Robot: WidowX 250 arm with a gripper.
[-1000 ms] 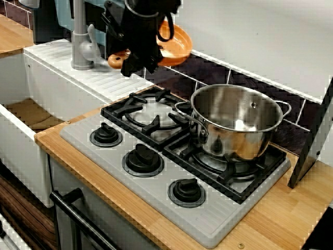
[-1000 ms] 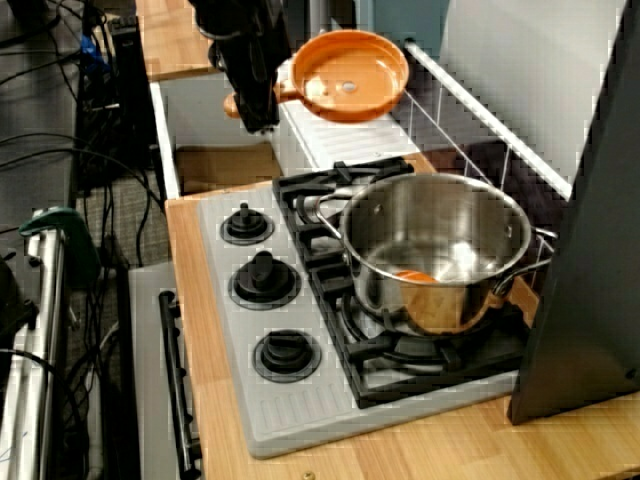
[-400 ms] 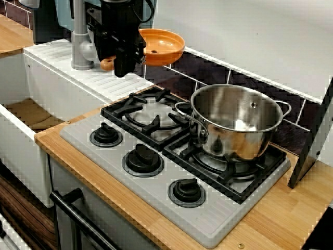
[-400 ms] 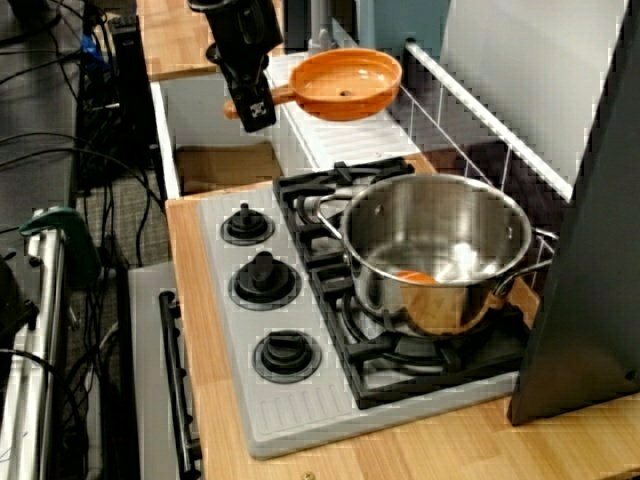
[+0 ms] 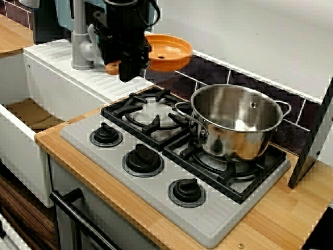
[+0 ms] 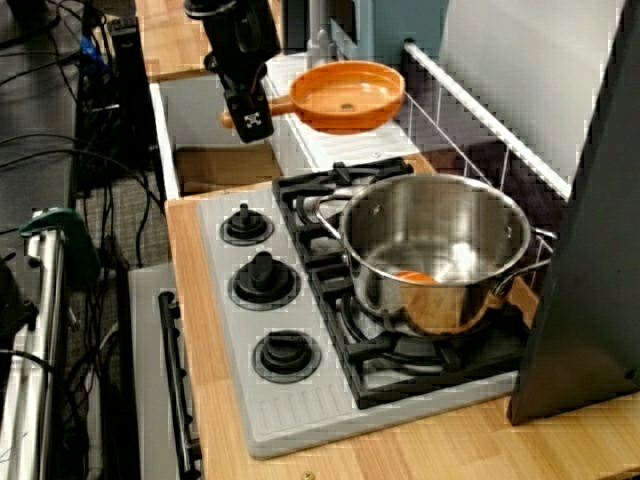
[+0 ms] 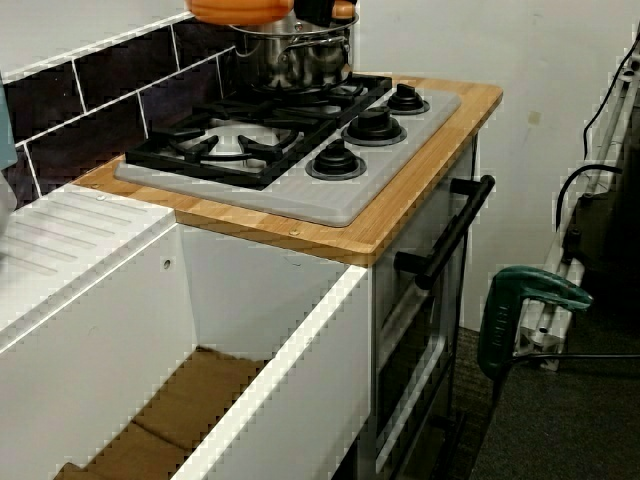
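My gripper is shut on the handle of an orange pan. It holds the pan level in the air over the white drainboard, just beyond the stove's back left corner. The view from the stove's end shows the gripper left of the pan, which is empty. A steel pot stands on the right burner with something orange at its bottom. The left burner grate is bare. In the low view from the sink, only the pan's underside shows, at the top edge.
A grey faucet stands behind the gripper. A deep white sink lies left of the stove. Three knobs line the stove's front. A dark panel leans at the right. A green clamp sits beside the oven.
The pan was tilted with its inside facing outward a second ago; it is now level. It has come slightly lower and toward the stove, with the gripper still on its handle.
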